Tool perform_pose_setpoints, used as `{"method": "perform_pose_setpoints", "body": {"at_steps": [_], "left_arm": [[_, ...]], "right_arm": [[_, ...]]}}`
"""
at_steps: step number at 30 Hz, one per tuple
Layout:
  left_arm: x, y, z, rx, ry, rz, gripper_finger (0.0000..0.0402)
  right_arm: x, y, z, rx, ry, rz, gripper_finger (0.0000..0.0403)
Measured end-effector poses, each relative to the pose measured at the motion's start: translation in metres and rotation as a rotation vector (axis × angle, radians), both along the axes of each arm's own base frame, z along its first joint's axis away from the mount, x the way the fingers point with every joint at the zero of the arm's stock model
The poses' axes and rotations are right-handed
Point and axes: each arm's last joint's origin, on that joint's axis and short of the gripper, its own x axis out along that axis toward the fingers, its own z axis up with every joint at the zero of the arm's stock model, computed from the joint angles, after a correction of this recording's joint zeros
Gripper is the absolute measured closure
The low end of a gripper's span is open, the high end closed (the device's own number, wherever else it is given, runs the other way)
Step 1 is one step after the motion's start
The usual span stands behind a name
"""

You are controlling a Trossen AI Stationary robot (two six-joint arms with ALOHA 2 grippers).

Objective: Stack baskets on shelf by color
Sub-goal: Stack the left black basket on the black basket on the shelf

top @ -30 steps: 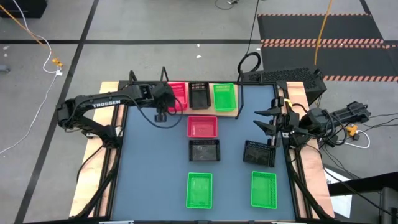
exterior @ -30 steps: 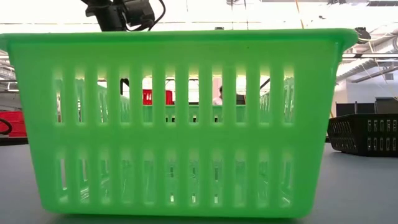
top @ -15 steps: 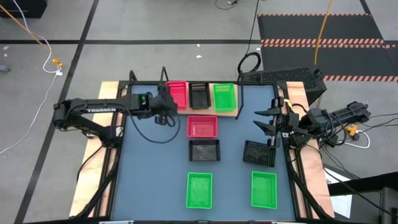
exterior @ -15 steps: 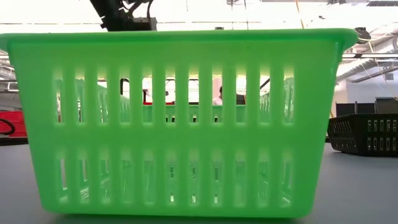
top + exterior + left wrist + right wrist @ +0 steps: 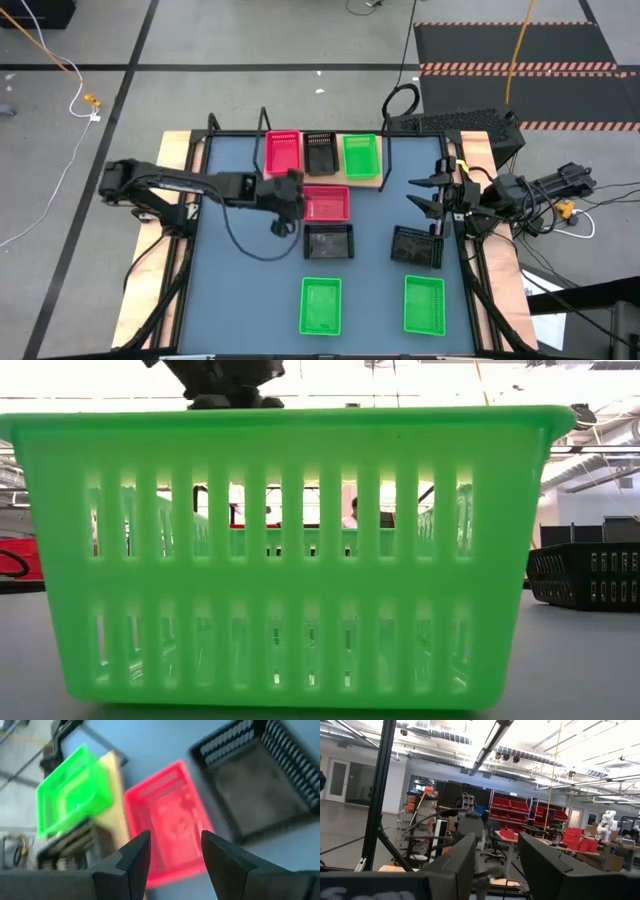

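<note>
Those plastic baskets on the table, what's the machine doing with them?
It is sorting baskets by color onto the wooden shelf at the back, where a red, a black and a green one already sit. The left gripper, open and empty, hovers beside the red basket on the table. The right gripper waits open at the table's right edge.

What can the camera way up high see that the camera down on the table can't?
Only the high view shows the wooden shelf with a red, a black and a green basket on it, the red basket on the table, and the left gripper open beside it. It also shows the right gripper waiting at the table's right edge.

Only the low view shows the room behind, seen through the basket's slots.

Both show the near green basket and a black basket on the table.
</note>
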Motion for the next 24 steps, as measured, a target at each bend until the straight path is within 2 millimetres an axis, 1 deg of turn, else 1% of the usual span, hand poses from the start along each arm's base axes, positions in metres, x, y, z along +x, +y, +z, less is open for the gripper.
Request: {"method": "perform_pose_setpoints", "body": {"at_steps": [2, 5, 6, 8, 11, 13, 16, 18, 21, 24], "left_arm": [[0.013, -0.006, -0.005, -0.008, -0.062, -0.012, 0.0224], [0.023, -0.009, -0.011, -0.077, -0.1, 0.019, 0.0224], [0.023, -0.009, -0.014, -0.105, -0.085, -0.002, 0.0224], [0.018, -0.011, -0.023, -0.127, 0.022, -0.086, 0.0226], [0.01, -0.022, -0.033, -0.036, 0.167, -0.254, 0.0239], [0.007, -0.029, -0.037, 0.026, 0.219, -0.346, 0.0253], [0.008, -0.038, -0.042, 0.061, 0.23, -0.402, 0.0273], [0.016, -0.046, -0.048, 0.077, 0.201, -0.435, 0.0283], [0.02, -0.056, -0.064, 0.121, 0.25, -0.51, 0.029], [0.024, -0.066, -0.076, 0.216, 0.276, -0.517, 0.0289]], "right_arm": [[0.0, 0.0, 0.0, -0.002, 0.0, -0.001, 0.0261], [0.0, 0.0, 0.0, -0.005, -0.003, -0.002, 0.0261], [0.0, 0.0, 0.0, -0.008, -0.002, -0.004, 0.0261], [0.0, 0.0, 0.0, -0.017, 0.004, -0.006, 0.0261], [0.0, 0.0, -0.001, -0.038, 0.012, -0.012, 0.0261], [0.0, 0.0, -0.001, -0.057, 0.014, -0.019, 0.0261], [0.001, 0.0, -0.001, -0.069, 0.015, -0.022, 0.0261], [0.001, 0.0, 0.0, -0.068, 0.01, -0.022, 0.0261], [0.001, 0.0, 0.0, -0.067, 0.008, -0.022, 0.0261], [0.003, 0.001, -0.001, -0.068, 0.009, -0.021, 0.0261]]}}
